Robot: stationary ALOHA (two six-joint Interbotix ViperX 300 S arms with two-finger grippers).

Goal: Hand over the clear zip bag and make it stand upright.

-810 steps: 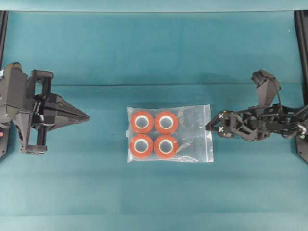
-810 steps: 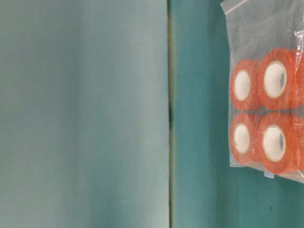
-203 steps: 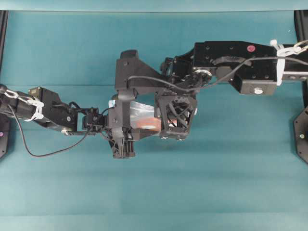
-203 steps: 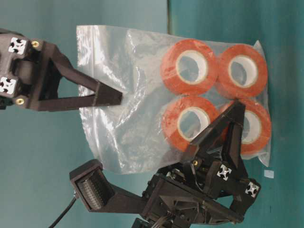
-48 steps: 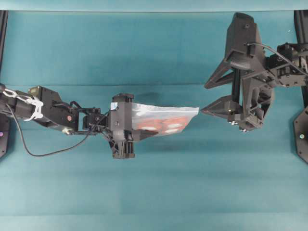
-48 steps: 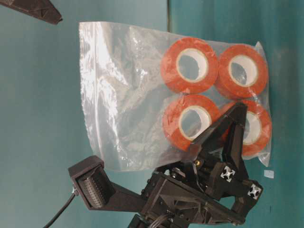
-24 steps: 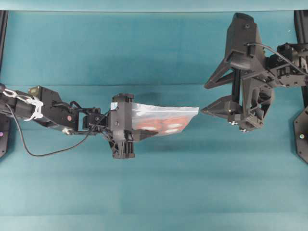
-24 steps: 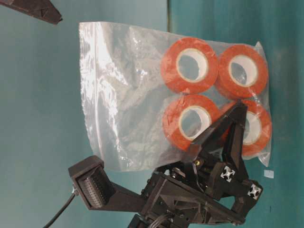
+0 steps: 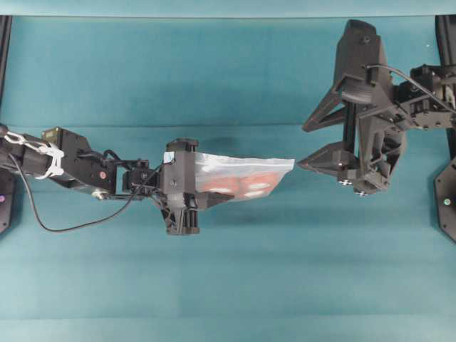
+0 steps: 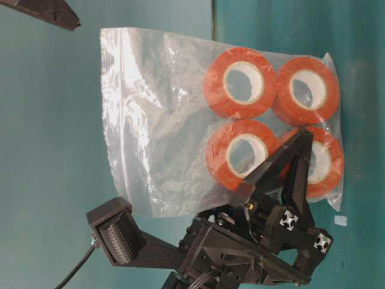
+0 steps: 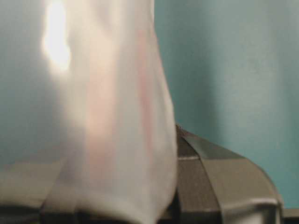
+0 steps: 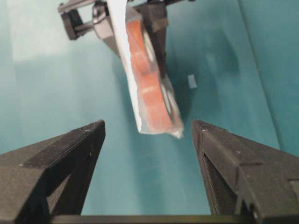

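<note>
My left gripper (image 9: 206,194) clamps the clear zip bag (image 9: 242,177) mid-desk, clear of every edge; my right gripper (image 9: 308,146) gapes empty beside it. No legible writing.

The clear zip bag (image 9: 242,176) is a crinkly, transparent rectangle carrying four orange-red tape rolls (image 10: 239,82) with white cores, packed two by two. In the overhead view it sits just left of centre, seen edge-on as a thin strip — its flat faces turned sideways rather than up. In the table-level view it fills the middle of the frame: the rolls crowd the right half, the left half is wrinkled empty film, and the zip strip (image 10: 108,114) runs down the left edge
</note>
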